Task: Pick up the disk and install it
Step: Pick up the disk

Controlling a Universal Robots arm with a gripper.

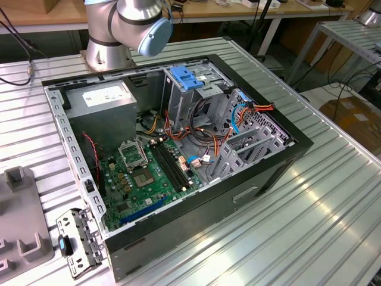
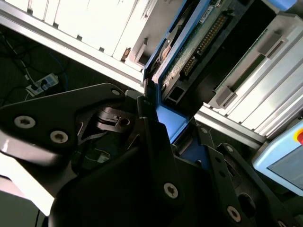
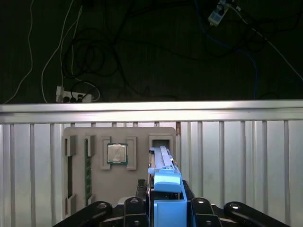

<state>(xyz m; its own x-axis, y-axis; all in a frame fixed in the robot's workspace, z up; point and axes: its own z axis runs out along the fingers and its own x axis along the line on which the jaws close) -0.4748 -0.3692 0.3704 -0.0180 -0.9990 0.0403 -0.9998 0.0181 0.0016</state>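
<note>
First wrist view: black metal gripper (image 3: 164, 201), closed on the flat dark grey disk (image 3: 166, 182) in its bright blue plastic carrier. Grips it from both flat sides, black fingers (image 3: 188, 196) pressed against the carrier. Holds it edge-on above the ribbed aluminium worktop (image 3: 236, 161), far end in line with an open slot of the pale grey moulded tray (image 3: 118, 189). Cannot tell whether that end touches the slot. Also in the tray: square silver processor chip (image 3: 117, 153) seated in a pocket, and beside it a long green memory stick (image 3: 87, 163) on edge. Markings on the chip lid too small to read.

Second wrist view: grip seen from the side. Shows the disk's green circuit-board face with a row of connector pins, blue carrier rail along its edge. Beyond the gripper, a pale blue-grey handheld control pendant (image 2: 281, 163) with a red button.

Exterior view: open black desktop computer case (image 1: 208, 220) lying on its side on the worktop. Inside: green motherboard (image 1: 143, 173); grey power supply box (image 1: 101, 122) bearing a white printed label (image 1: 104, 95), print too small to read; light-blue ribbed plastic latch plate (image 1: 186, 78) on top of the metal drive cage; thin blue data cables (image 1: 238, 116) toward the exterior view's right. Silver robot arm (image 1: 128, 21) with a pale blue joint cap behind the case. Small perforated metal bracket (image 1: 77, 241) with a blue clip on the worktop, between the case's near corner and the tray.
</note>
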